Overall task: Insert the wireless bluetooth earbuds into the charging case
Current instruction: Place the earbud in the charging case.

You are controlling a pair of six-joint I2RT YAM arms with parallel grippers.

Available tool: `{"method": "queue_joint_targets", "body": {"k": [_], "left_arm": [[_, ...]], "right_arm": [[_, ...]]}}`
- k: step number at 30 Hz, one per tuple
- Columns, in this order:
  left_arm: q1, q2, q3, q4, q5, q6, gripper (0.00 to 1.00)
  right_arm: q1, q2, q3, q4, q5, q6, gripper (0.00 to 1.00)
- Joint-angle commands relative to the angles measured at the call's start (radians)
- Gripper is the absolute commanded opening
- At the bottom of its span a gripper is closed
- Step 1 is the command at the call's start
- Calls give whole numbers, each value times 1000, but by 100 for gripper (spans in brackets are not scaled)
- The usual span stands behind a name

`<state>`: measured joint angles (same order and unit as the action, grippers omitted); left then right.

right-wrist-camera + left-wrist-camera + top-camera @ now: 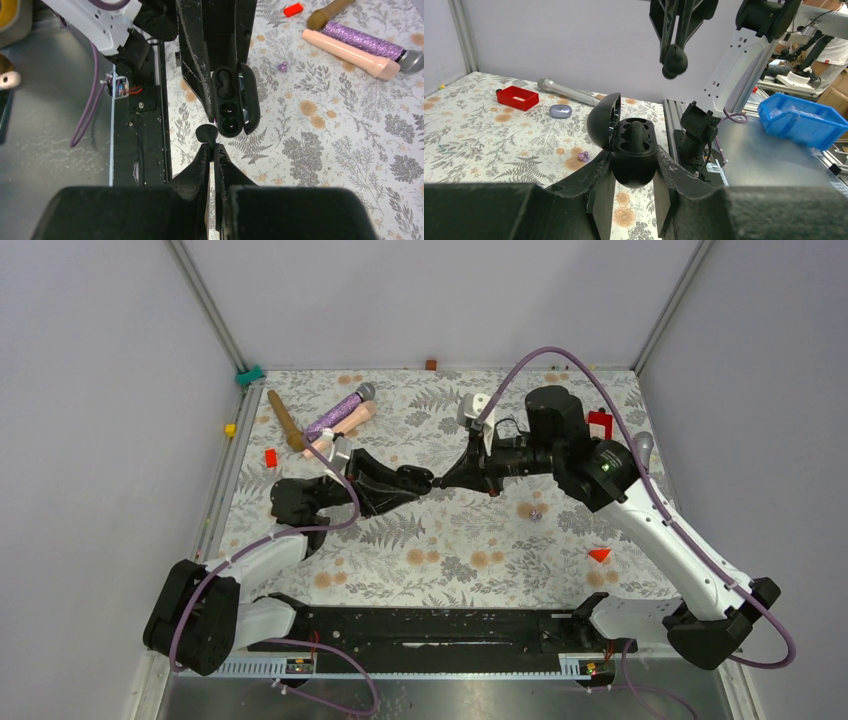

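My left gripper [634,159] is shut on the black charging case [634,150], held above the table with its lid [604,125] swung open to the left. From above, the case [235,102] shows its dark wells, and I cannot tell whether one is filled. My right gripper [214,147] is shut on a glossy black earbud [206,134], right beside the case's near end. In the left wrist view that earbud [674,62] hangs above the case, apart from it. The two grippers meet tip to tip at the table's middle [435,480]. A purple trinket [535,514] lies loose on the cloth.
Pink [350,54], purple glitter [365,44] and brown [330,12] microphones lie at the back left with a small red block [270,457]. A red box [517,97], a silver microphone [569,92] and a lilac oval case [560,111] sit at the right. An orange wedge [600,554] lies front right.
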<state>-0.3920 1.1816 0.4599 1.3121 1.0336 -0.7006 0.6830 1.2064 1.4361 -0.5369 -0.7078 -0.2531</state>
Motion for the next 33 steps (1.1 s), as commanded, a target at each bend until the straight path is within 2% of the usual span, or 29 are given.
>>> {"method": "queue_joint_targets", "body": {"k": [1,17,33], "left_arm": [[-14,-6,41,-7,38,49,0],[-50,-3,58,-57,83,89,0],[-65,0,63,-65,104,93,0]], "right_arm": [[47,18,34,-56,34,-81,0],[93,39,32,-87,68,-137,0],[143,57,15,-101,169,-201,0]]}}
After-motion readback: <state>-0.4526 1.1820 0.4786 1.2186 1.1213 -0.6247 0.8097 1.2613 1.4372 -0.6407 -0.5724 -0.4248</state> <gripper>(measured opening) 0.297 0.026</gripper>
